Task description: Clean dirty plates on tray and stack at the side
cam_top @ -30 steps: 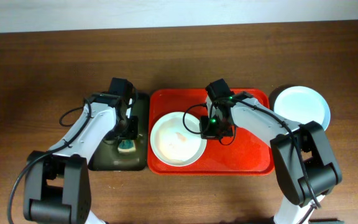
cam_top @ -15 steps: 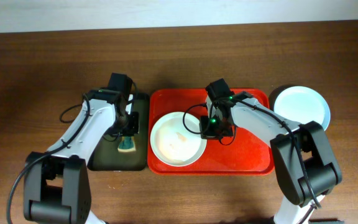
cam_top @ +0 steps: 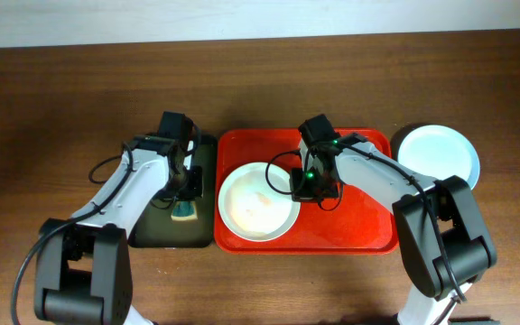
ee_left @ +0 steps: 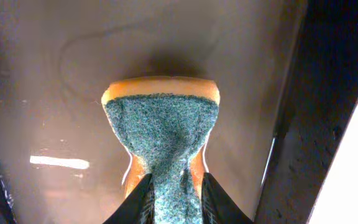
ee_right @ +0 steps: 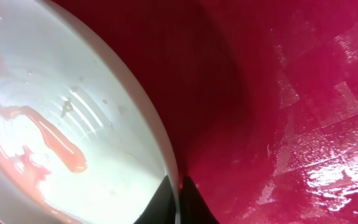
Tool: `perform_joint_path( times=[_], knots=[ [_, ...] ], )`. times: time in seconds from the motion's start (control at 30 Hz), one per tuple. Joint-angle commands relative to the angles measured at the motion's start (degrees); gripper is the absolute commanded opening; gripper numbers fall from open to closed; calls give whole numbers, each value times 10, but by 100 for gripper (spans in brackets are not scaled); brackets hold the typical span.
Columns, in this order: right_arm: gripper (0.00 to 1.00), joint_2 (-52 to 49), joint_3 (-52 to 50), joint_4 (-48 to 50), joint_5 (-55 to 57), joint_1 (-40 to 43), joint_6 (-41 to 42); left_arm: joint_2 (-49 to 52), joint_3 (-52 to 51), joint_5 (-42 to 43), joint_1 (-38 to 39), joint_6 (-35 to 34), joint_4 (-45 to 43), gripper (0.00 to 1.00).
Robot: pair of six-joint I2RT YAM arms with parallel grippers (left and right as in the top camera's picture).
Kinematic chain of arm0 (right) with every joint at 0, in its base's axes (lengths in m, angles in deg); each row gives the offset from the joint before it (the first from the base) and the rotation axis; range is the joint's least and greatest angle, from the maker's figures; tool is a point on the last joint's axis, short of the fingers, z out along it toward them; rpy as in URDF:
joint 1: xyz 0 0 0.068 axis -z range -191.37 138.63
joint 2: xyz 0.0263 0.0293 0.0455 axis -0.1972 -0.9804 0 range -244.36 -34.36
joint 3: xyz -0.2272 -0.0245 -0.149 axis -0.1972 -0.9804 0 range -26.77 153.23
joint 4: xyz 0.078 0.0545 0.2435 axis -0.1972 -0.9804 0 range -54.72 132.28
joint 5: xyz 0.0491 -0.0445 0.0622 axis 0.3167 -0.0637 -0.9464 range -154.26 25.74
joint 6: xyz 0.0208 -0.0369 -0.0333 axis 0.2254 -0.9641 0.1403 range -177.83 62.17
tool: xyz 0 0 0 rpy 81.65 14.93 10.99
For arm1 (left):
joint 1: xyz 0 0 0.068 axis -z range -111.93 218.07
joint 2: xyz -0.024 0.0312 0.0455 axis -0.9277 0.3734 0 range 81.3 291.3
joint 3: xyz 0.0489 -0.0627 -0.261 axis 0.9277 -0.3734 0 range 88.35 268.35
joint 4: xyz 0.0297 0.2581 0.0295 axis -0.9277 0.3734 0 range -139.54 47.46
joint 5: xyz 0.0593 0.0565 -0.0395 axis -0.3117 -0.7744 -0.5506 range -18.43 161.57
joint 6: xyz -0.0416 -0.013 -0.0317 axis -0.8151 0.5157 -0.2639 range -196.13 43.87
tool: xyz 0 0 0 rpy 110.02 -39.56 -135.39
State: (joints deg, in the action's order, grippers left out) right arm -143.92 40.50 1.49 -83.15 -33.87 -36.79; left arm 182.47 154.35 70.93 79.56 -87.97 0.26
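A white plate [cam_top: 258, 202] with a red smear at its centre lies on the left half of the red tray [cam_top: 368, 221]. My right gripper [cam_top: 307, 188] is shut on the plate's right rim; the wrist view shows the rim [ee_right: 160, 149] pinched between the fingers [ee_right: 178, 200] and the smear [ee_right: 55, 140]. A pale plate [cam_top: 437, 155] lies on the table right of the tray. My left gripper [cam_top: 186, 197] is shut on a sponge [ee_left: 163, 134] with a green scouring face and orange body, held over the dark green tray [ee_left: 55, 74].
The dark green tray [cam_top: 165, 230] lies just left of the red tray, its wet floor reflecting light. Brown wooden table all round; a white wall edge runs along the back.
My left arm shifted slightly over the dark green tray with the sponge. My right gripper and the plate have not moved.
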Motion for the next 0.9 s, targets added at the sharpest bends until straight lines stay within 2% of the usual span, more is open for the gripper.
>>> perform_joint_path(
  times=[0.0,0.33,0.43,0.6,0.63,0.67,0.7,0.77,0.87],
  knots=[
    [5,4,-6,1,1,-9,4,1,-22,2,-1,-13,-18,23],
    [5,4,-6,1,1,-9,4,1,-49,-8,-17,-18,-45,22],
    [5,4,-6,1,1,-9,4,1,-50,18,-18,-18,-46,14],
    [6,4,-6,1,1,-8,4,1,-89,20,-18,-18,-81,15],
    [10,4,-6,1,1,-8,5,1,-98,20,-18,-18,-92,16],
    [11,4,-6,1,1,-9,4,1,-99,20,-18,-18,-93,14],
    [10,4,-6,2,1,-9,5,0,-96,21,-18,-18,-92,0],
    [4,4,-6,1,1,-8,4,-2,-66,28,-18,-18,-67,0],
    [4,4,-6,1,-19,-9,4,-37,2,28,-18,-18,-13,0]
  ],
)
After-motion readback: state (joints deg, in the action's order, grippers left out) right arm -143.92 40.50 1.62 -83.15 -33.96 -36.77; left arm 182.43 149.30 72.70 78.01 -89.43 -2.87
